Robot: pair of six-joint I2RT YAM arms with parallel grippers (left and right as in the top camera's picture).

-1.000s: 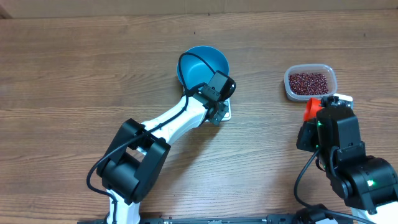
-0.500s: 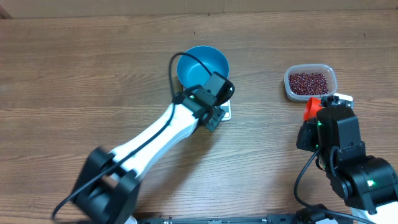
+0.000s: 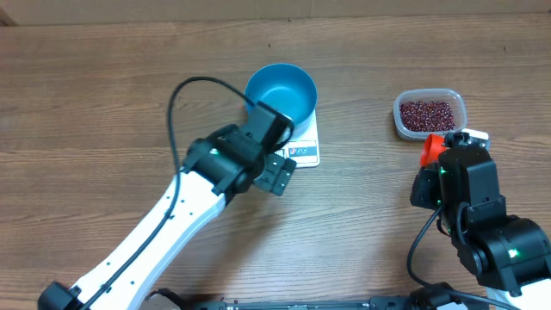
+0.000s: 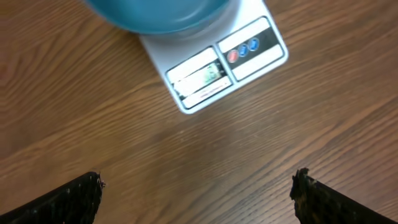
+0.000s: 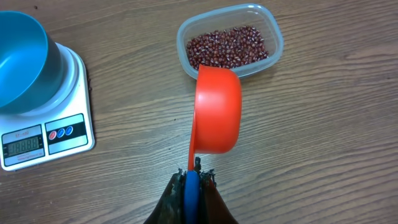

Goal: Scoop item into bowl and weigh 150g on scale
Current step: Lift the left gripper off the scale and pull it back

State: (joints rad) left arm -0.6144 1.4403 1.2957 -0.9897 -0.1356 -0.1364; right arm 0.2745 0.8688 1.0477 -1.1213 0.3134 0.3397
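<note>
On wood-grain table (image 3: 86,103), blue bowl (image 3: 281,90) atop scale (image 3: 306,149)

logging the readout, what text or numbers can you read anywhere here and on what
scale display: digits, too blurred to read
print above it: too small to read
buttons: red and blue dots, no readable label
bowl, scoop, tub: no text
</note>
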